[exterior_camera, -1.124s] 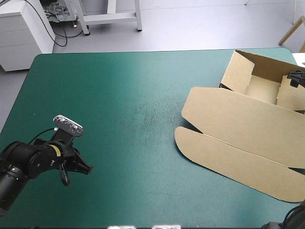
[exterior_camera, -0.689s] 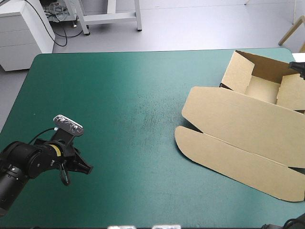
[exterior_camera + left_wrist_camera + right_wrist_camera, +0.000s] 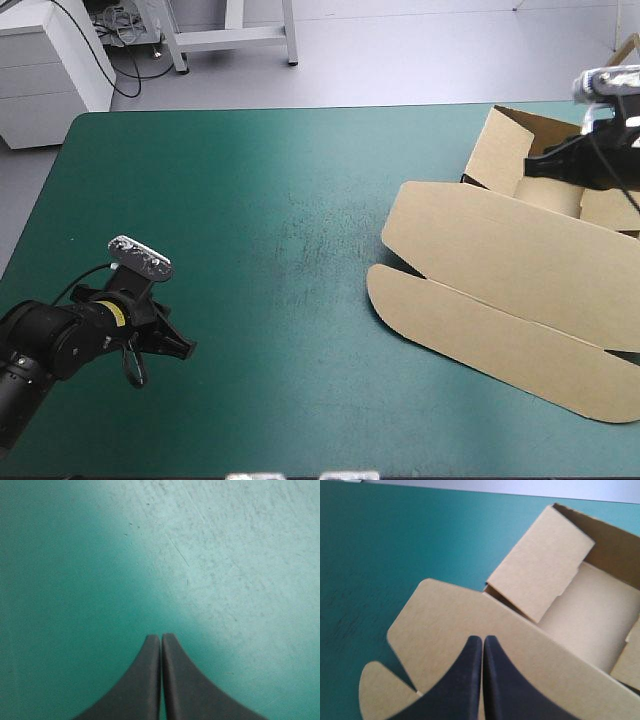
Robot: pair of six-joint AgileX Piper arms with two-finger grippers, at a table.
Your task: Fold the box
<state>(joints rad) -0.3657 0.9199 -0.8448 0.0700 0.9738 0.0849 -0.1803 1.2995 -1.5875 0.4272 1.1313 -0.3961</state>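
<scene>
Both grippers have their fingers pressed together and hold nothing. The left gripper (image 3: 184,350) is near the table's (image 3: 260,180) near left corner, with only teal-green cover (image 3: 75,555) ahead of it. The box (image 3: 500,270) lies on the right side, its tray with raised walls toward the far right corner and its lid (image 3: 480,250) flat, spread toward the near edge. The right gripper (image 3: 530,168) hangs over the tray, tips toward the lid.

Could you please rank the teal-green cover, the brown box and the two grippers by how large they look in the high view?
1. teal-green cover
2. brown box
3. left gripper
4. right gripper
</scene>
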